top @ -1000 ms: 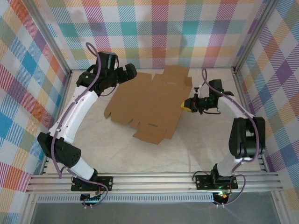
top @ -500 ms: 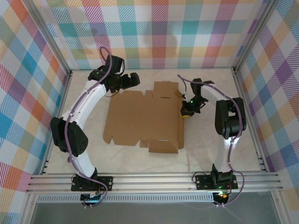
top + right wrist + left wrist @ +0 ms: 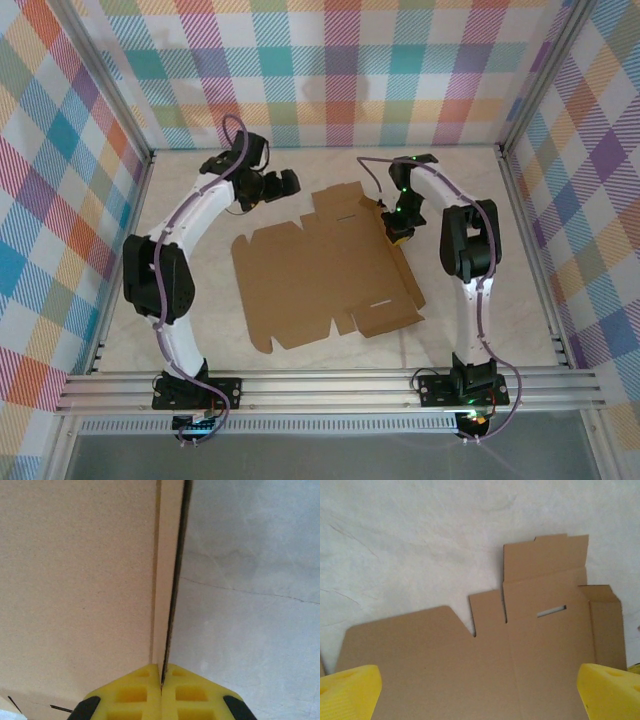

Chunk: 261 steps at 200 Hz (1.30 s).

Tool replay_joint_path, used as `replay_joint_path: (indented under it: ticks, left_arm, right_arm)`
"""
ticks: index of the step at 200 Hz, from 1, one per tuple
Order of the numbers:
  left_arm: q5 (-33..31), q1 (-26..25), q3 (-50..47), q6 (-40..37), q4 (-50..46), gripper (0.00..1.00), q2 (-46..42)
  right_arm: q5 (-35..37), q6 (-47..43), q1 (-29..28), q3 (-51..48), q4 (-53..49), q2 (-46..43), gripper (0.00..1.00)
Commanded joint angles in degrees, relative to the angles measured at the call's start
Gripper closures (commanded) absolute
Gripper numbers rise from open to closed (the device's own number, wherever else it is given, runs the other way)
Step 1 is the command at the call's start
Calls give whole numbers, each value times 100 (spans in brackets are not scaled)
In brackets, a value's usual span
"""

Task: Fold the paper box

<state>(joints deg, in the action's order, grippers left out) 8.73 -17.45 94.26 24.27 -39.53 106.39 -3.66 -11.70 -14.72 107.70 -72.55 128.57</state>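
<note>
Top external view: right arm arched forward, right claw [image 3: 399, 228] pinching the box [image 3: 320, 275] at its right edge, fingers pressed together. Left arm bent inward, left claw [image 3: 285, 183] spread near the far edge. Box lies flat on the tabletop [image 3: 330, 375], rotated since the earlier frame.

- paper box [image 3: 325, 265]: flat on the table [image 3: 440, 340], mid-table
- far flap [image 3: 345, 203]: the box's part nearest the back, between the two grippers
- right gripper [image 3: 398, 228]: at the box's far right edge, that edge between its fingers
- left gripper [image 3: 285, 183]: behind the box's far left corner, apart from it
</note>
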Motion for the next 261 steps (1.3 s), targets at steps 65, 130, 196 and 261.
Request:
replay_joint_path:
  ticks: [65,130,196,261]
  left_arm:
    - [676,-13,-2419,937,1202,1,-394]
    - [411,-39,-3210,1493,1461,2,-603]
    - [339,-35,-3469,1285,1473,1,-506]
    - [373,-39,-3511,1264,1465,1,-490]
  right_arm:
    - [-320,986,-31,-1401,1810,-1149,79]
    - [-847,1554,-31,-3008,3420,-2281,66]
    - [-992,1942,354,-3989,4133,-2989,34]
    - [-1388,2085,461,-4785,4742,-2895,38]
